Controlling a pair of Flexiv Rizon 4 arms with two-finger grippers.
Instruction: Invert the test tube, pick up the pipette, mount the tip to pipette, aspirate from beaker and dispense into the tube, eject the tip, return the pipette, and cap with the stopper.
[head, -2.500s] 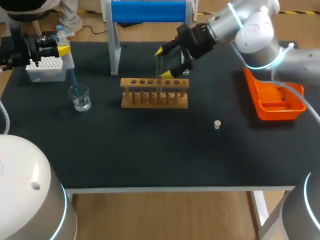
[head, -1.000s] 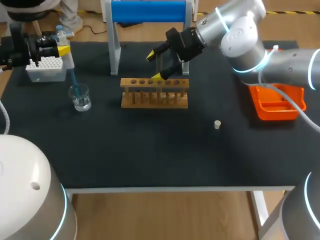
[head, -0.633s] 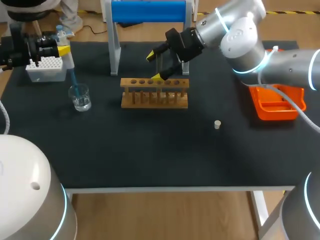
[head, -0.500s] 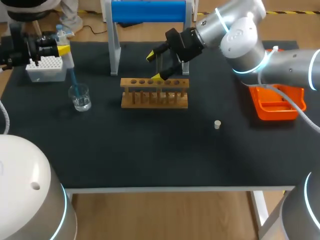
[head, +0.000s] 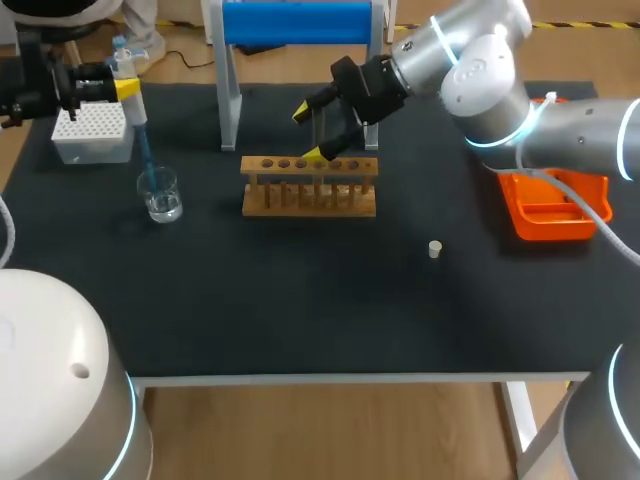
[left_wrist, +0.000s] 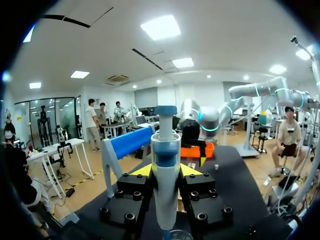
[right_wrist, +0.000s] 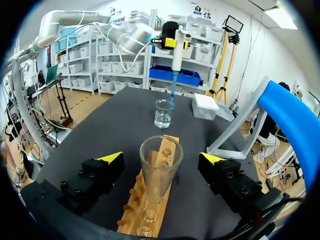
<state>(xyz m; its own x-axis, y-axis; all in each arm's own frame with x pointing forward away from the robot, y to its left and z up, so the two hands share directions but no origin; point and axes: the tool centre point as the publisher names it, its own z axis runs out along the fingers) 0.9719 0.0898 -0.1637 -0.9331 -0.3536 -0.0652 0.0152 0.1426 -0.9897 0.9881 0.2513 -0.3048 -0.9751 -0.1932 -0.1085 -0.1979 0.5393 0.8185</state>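
L gripper (left_wrist: 166, 171) is clamped on the pipette (left_wrist: 165, 150): both black fingers press its white barrel from 2 sides. The plunger end sticks out above the jaws, and the blue tip (head: 147, 160) hangs below them into the beaker (head: 160, 194). R gripper (right_wrist: 161, 158) stands wide open w/ the test tube (right_wrist: 160, 172) centred between its 2 fingers, a clear gap each side, so it holds nothing. The tube is upright, mouth open toward the wrist, and its foot seems to sit in the wooden rack (right_wrist: 150, 212) under the jaws. By its looks the tube is thin glass: light, stiff, slick, easy to crack. It probably wants a gentle squeeze approx. mid-length, below the rim, square across the round wall so it can't squirt out or tilt in its hole. The pipette looks like rigid plastic and top-heavy; the barrel hold seems sound, but the slim tip is the weak pt & shouldn't knock the beaker wall. The stopper (head: 434, 248) lies well off to the side of the R jaws, small & light.
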